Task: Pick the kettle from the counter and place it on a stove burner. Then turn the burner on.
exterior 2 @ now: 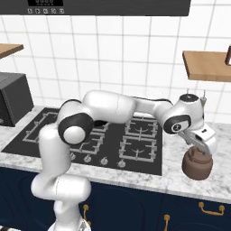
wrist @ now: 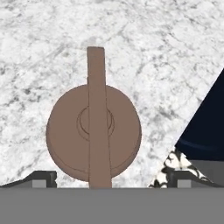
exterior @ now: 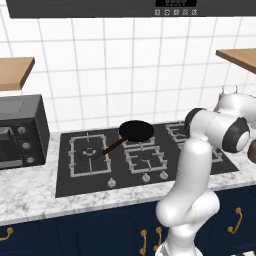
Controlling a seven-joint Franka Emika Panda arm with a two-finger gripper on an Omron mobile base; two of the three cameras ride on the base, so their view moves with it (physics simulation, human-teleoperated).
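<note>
The brownish-copper kettle stands upright on the marbled counter, to the right of the black hob. From straight above, the kettle is a round body crossed by its thin arched handle. My gripper hangs just over it, open, one fingertip on each side of the handle and no contact that I can see. In the right base view the gripper sits right at the kettle's top. The nearest stove burner lies to the kettle's left and is bare.
A black frying pan with a brown handle rests across the back middle grates. Silver knobs line the hob's front. A dark oven box stands at the left. The counter's front edge runs close to the kettle. A wooden shelf hangs above.
</note>
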